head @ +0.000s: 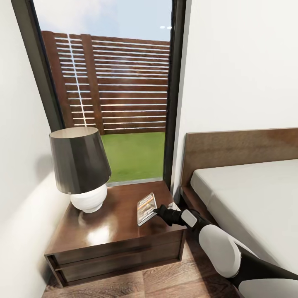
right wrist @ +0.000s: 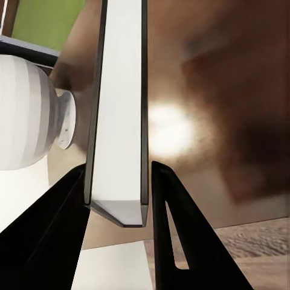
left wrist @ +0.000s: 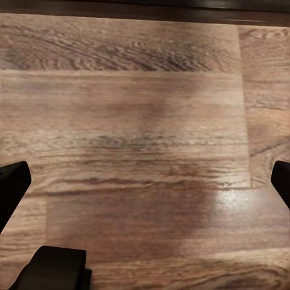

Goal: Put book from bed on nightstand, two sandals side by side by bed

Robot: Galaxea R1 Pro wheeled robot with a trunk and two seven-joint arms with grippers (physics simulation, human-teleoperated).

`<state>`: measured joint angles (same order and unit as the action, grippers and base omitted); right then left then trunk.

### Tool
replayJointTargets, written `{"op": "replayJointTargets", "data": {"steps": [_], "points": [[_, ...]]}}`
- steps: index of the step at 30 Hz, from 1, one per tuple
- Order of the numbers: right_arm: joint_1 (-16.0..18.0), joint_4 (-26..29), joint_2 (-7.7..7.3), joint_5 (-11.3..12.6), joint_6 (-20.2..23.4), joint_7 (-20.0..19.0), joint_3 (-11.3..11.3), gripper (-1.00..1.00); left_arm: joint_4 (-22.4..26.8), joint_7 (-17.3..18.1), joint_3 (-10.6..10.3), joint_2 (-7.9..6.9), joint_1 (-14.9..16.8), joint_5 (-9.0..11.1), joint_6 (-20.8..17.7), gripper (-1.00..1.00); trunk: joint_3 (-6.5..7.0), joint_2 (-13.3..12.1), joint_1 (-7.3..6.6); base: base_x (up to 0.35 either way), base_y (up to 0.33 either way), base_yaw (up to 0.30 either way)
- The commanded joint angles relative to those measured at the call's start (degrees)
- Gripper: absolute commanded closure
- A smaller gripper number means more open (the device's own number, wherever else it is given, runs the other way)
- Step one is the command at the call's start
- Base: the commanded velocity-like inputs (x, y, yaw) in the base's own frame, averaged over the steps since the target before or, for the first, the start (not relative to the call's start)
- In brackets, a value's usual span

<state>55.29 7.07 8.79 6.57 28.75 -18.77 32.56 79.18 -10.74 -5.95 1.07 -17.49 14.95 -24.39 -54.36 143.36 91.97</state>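
Placing step in hand: the book (head: 146, 208) is clamped by the right gripper (head: 158, 212) over the nightstand (head: 107, 231), beside the lamp (head: 81, 167). Release is judged next. Left gripper (left wrist: 145, 181) jaws spread, empty, above the floor (left wrist: 139, 109).

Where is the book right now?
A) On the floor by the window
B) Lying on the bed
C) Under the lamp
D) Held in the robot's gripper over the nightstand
D: the right gripper is shut on the book, holding it at the nightstand top beside the lamp; the right wrist view shows the book's white edge between the two fingers.
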Motion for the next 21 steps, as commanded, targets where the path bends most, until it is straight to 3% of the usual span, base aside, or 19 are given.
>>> {"op": "replayJointTargets", "data": {"steps": [1,21], "points": [[-0.01,0.13,0.01,0.64,0.43,0.12,-0.13,1.0,0.1,-0.51,-0.08,-0.01,0.0,0.61,-0.19,-1.0,-0.05,0.02,-0.01,0.0,0.0,0.0],[0.03,0.13,0.12,0.64,0.27,1.74,-0.13,1.0,0.1,-0.51,-0.07,-0.01,0.0,0.61,-0.21,-1.0,-0.05,0.02,-0.01,0.0,0.0,0.0]]}}
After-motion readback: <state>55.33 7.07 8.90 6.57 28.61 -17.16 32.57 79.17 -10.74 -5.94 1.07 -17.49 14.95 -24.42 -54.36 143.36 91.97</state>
